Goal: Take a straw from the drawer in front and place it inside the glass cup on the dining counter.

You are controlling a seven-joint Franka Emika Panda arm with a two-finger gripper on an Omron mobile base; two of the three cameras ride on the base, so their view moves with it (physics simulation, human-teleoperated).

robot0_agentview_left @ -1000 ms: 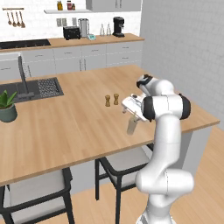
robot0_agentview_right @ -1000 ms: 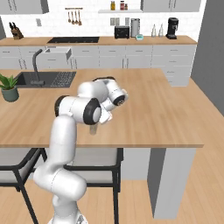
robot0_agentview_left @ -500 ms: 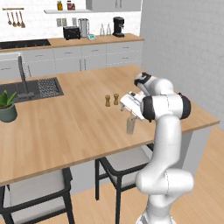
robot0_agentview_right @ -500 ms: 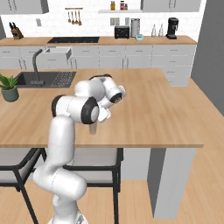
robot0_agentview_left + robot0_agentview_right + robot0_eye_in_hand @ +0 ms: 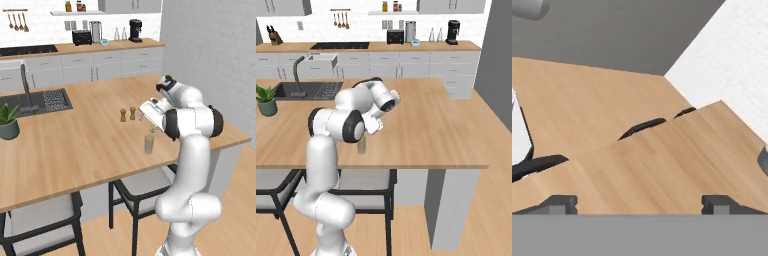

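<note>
The glass cup (image 5: 149,145) stands upright near the front edge of the dining counter (image 5: 85,140). A thin pale straw (image 5: 151,132) seems to poke up out of it, though it is faint. My gripper (image 5: 146,111) hovers just above and behind the cup, apart from it. In the hand view its fingertips (image 5: 560,202) stand wide apart with nothing between them, over bare wood (image 5: 662,165). In the right base view my arm hides part of the cup (image 5: 361,146). The drawer (image 5: 321,60) juts open from the back cabinets.
Two brown shakers (image 5: 127,114) stand just behind the cup. A sink (image 5: 44,100) with a tap and a potted plant (image 5: 8,122) sit at the counter's left. Dark-framed chairs (image 5: 135,187) are tucked under the near edge.
The hand has drawn slightly up and away from the cup. The jaws stay wide open and the cup has settled upright from a lean.
</note>
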